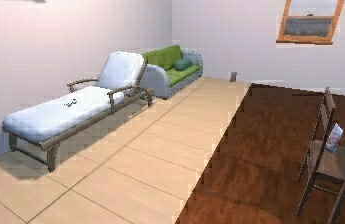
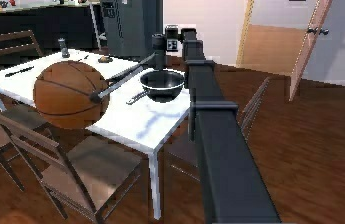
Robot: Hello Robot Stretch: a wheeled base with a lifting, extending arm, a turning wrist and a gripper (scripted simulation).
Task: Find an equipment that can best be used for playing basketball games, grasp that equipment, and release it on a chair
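White table [image 2: 166, 120], wooden chair [image 2: 88, 176], dark floor [image 2: 310, 145]

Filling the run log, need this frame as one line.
gripper: holds basketball | nearby: white table, wooden chair | release on chair: not yet done

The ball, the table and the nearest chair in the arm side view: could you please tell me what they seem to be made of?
Ball: likely rubber or synthetic leather, matte orange-brown with dark seams.
Table: smooth white top and legs, perhaps painted wood or laminate; I cannot tell which.
Chair: wood, brown with a dull sheen.
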